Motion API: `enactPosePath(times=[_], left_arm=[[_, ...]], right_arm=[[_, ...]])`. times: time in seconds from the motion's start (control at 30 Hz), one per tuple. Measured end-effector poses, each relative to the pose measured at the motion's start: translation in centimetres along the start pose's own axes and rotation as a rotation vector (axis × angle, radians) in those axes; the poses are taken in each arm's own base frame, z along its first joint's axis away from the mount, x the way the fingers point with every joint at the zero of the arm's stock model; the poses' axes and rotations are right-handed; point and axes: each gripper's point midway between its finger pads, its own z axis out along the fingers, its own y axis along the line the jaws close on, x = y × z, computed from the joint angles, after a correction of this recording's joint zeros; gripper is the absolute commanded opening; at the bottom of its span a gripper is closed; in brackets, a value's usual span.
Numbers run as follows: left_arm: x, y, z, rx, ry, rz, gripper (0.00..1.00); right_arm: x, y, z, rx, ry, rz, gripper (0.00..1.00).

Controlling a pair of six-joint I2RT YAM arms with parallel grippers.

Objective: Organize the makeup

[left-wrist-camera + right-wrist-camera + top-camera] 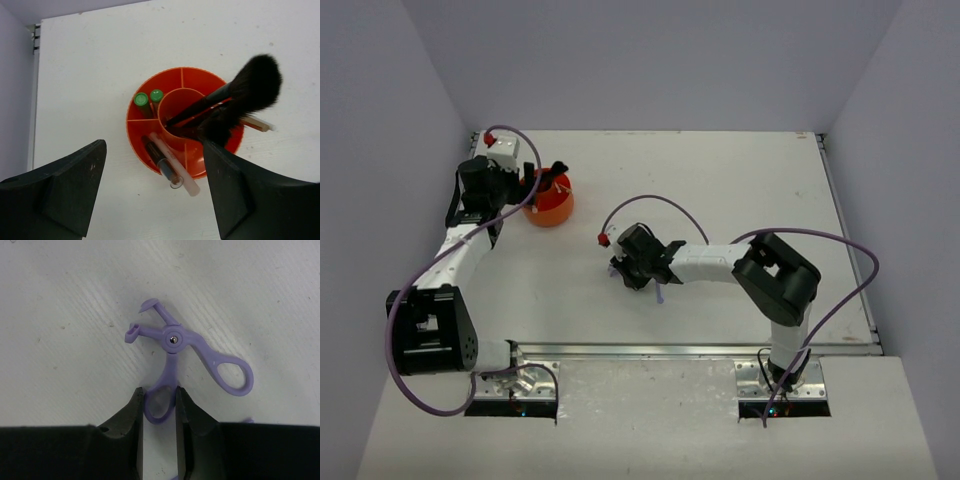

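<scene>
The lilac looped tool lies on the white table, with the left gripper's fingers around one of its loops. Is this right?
Wrong arm: the right gripper has its fingers around one loop of the lilac looped tool on the white table. The right wrist view shows it.

Orange divided tub [200, 81] on white table [750, 190]

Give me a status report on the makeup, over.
Left end effector open above tub. Right end effector shut on lilac tool, by one loop. Nothing in the way.
</scene>
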Motion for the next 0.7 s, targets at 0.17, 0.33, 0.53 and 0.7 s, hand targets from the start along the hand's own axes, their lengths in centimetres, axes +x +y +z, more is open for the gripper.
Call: enactPosePath(times=[0.17, 0.33, 0.53, 0.7], left_arm=[[-1.5, -3.1, -2.0, 0.162, -0.05, -0.012, 0.75], [-3.2, -7.2, -6.1, 0.384, -0.129, 0.08, 0.8], [-1.2, -11.2, -10.0, 0.574, -0.174, 0.235, 0.84], [2.5, -14.0, -11.5, 0.706, -0.14, 0.273, 0.87]], right_arm=[[-0.3, 0.2, -0.1, -0.013, -0.027, 0.002, 0.07], [-1.3, 1.1, -2.1, -0.062, -0.119, 0.015, 0.08], [-7.9, 2.7, -6.9, -0.151, -0.403, 0.038, 0.08], [-11.8, 4.1, -9.3, -0.233, -0.554, 0.066, 0.09]])
